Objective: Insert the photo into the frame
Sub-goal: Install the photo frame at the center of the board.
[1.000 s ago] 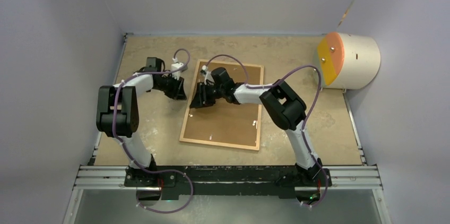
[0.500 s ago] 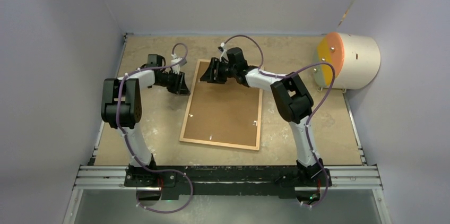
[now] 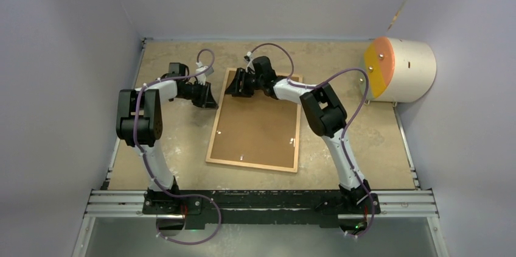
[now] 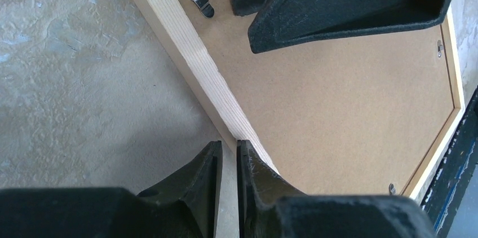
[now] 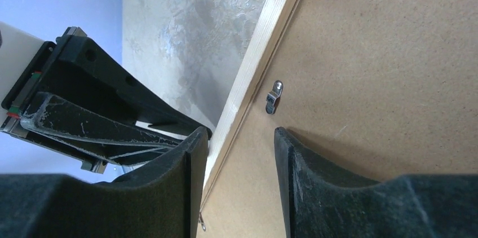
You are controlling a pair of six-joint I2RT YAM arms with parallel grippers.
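The left fingers (image 4: 194, 179) are pressed almost together. Only a thin slit shows between them, with nothing that I can see caught in it. Their tips sit right against the outer side of the frame (image 4: 194, 60), on its left strip close to the far corner. My guess is they are there to brace the frame so it cannot slide. The right fingers (image 5: 169, 193) stand apart and hold nothing, hovering over that same corner. One tip is at the wooden strip and the other is above the brown backing board (image 5: 394, 52). A small metal clip (image 5: 273, 97) lies just inside the strip, ahead of the gap between them, and I'd say that clip is what they are lined up for.

The frame lies flat on the counter (image 3: 188, 135), back upward, with the board filling it edge to edge. I cannot see the photo anywhere. It may lie under the board, but nothing shows that. Another clip (image 4: 439, 48) sits at the frame's opposite side.

Both sets of fingers are crowded at that one corner, near enough that they could bump each other. Well off to the right of the frame stands a pale drum (image 3: 407, 68) with an orange face, out of the way.
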